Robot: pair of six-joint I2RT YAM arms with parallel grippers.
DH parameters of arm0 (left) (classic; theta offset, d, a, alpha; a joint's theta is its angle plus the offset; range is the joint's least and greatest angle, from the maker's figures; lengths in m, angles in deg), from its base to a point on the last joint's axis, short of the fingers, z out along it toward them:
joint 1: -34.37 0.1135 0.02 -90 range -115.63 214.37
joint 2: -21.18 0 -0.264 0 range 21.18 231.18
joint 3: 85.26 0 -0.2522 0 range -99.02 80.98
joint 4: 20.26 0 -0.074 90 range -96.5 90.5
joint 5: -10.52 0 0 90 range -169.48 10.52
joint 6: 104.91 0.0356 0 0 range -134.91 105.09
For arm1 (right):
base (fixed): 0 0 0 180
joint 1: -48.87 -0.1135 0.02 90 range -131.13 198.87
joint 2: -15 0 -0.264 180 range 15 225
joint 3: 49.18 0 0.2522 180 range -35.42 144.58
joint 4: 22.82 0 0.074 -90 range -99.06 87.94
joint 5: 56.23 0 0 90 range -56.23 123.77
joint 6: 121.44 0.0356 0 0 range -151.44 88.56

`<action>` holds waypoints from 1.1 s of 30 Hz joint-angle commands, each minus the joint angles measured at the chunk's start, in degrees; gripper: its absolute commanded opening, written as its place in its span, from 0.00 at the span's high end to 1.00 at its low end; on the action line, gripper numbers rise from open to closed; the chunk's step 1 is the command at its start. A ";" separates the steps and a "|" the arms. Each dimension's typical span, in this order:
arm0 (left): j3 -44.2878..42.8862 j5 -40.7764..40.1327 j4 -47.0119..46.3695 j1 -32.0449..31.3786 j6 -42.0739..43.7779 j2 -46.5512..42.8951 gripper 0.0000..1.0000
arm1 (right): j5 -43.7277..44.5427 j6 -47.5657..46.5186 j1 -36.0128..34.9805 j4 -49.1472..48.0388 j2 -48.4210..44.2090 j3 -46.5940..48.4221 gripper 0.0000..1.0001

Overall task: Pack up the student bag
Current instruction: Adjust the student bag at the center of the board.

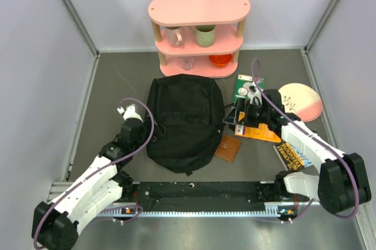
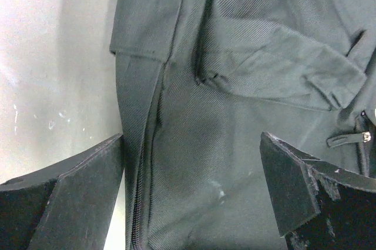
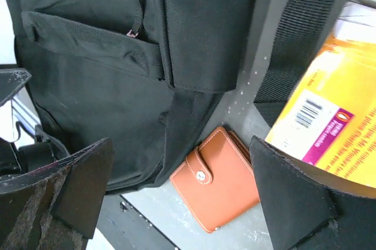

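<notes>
The student bag [image 1: 183, 123] lies flat in the middle of the top view. We hold our left gripper [image 1: 128, 110] and right gripper [image 1: 236, 115] wide open and empty at its sides, probably to unzip it.

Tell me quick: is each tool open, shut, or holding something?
Left tool: open, empty, over the bag.
Right tool: open, empty.

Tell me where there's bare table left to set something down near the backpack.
Bare grey table lies left of the large black fabric backpack, back toward the pink three-tier shelf. Right of the backpack is crowded: small brown leather wallet, orange book, pink-and-cream plate.
</notes>
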 commanded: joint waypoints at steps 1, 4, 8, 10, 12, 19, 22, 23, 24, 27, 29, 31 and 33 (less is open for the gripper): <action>2.74 -2.55 3.07 -2.08 -6.24 -1.11 0.02 | 1.23 0.93 -4.06 -3.73 3.65 4.33 0.04; 3.97 -3.24 4.11 -3.31 -7.13 -1.28 0.02 | 2.72 0.40 -6.00 -3.12 8.83 7.23 0.07; 4.67 -3.86 6.40 -3.49 -7.30 -1.90 0.02 | 6.24 -0.47 -7.76 -2.24 13.76 10.84 0.09; 5.11 -3.34 6.41 -3.49 -7.57 -2.34 0.02 | 8.43 -0.30 -8.03 -1.88 16.66 12.86 0.10; 6.17 -2.90 5.27 -3.49 -7.31 -2.43 0.02 | 9.49 -0.21 -8.20 -1.62 20.07 14.70 0.13; 6.96 0.88 -0.53 -3.49 -5.90 0.38 0.12 | 9.41 -1.09 -9.52 -0.56 27.56 17.17 0.23; 6.17 1.06 -2.03 -3.49 -4.67 1.96 0.20 | 7.21 -0.57 -10.22 -1.53 28.88 17.17 0.36; 5.91 -0.25 -2.03 -3.49 -3.88 2.32 0.25 | 5.38 -0.22 -10.40 -2.66 28.88 16.30 0.44; 5.47 -1.30 -1.94 -3.49 -3.70 3.01 0.26 | 4.40 0.66 -11.01 -4.50 28.80 15.86 0.47; 3.19 -7.36 -0.89 -3.49 -1.69 3.81 0.27 | 0.80 2.76 -12.59 -9.51 27.83 14.10 0.63; 0.47 -9.65 -0.19 -3.14 1.04 4.51 0.23 | -0.96 3.82 -13.21 -11.19 27.74 13.13 0.75; -2.95 -11.24 0.08 -2.70 3.23 6.44 0.20 | -1.23 5.23 -13.83 -14.10 27.74 12.95 0.99; -5.16 -11.86 0.86 -2.00 5.79 9.15 0.13 | -0.18 6.02 -14.01 -14.19 27.48 12.87 1.00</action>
